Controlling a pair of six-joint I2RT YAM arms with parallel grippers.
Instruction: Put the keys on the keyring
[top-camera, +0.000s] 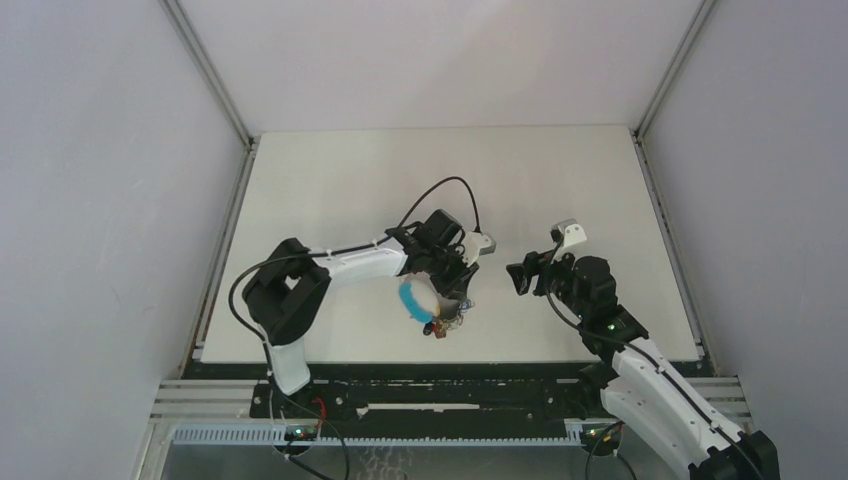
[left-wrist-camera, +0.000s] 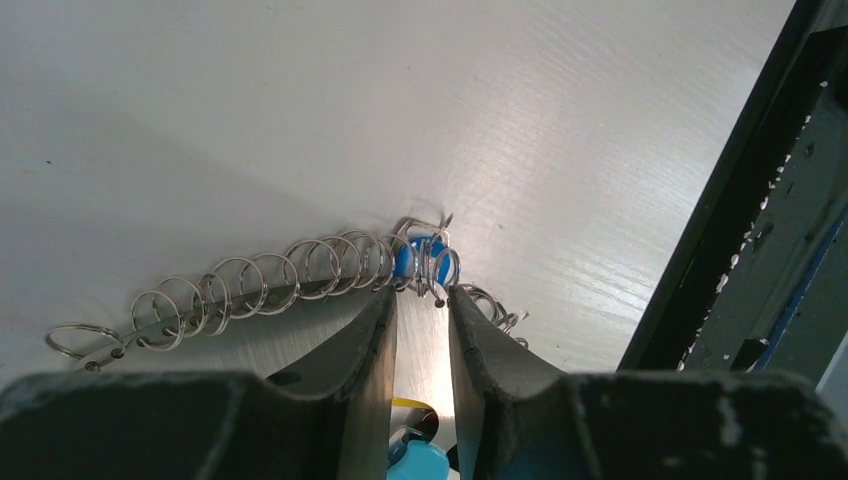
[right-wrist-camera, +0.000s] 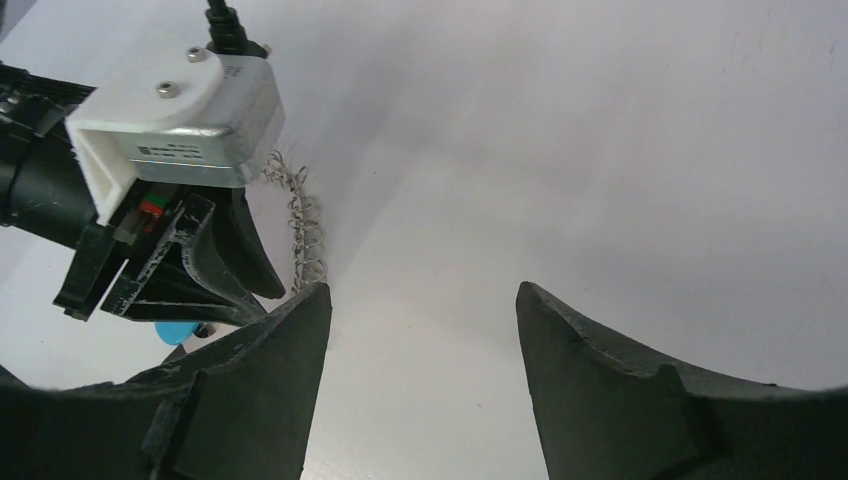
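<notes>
The keyring (top-camera: 440, 318) lies under my left gripper (top-camera: 460, 288), with cyan plastic pieces (top-camera: 411, 300) and a red bit (top-camera: 437, 331) on it. In the left wrist view its wire loops (left-wrist-camera: 260, 285) run off to the left from my left gripper (left-wrist-camera: 422, 292). A key with a blue oval head (left-wrist-camera: 418, 257) sits among the loops right at the tips. The jaws stand a narrow gap apart, closing on that bunch. My right gripper (top-camera: 518, 278) is wide open and empty, just right of the left one; it also shows in the right wrist view (right-wrist-camera: 422, 290).
The right wrist view shows the left gripper's camera housing (right-wrist-camera: 175, 100) and the wire loops (right-wrist-camera: 305, 235) close to my right gripper's left finger (right-wrist-camera: 270, 380). The table's dark front rail (left-wrist-camera: 720, 230) is near the left gripper. A cyan piece (left-wrist-camera: 422, 462) lies under the left fingers.
</notes>
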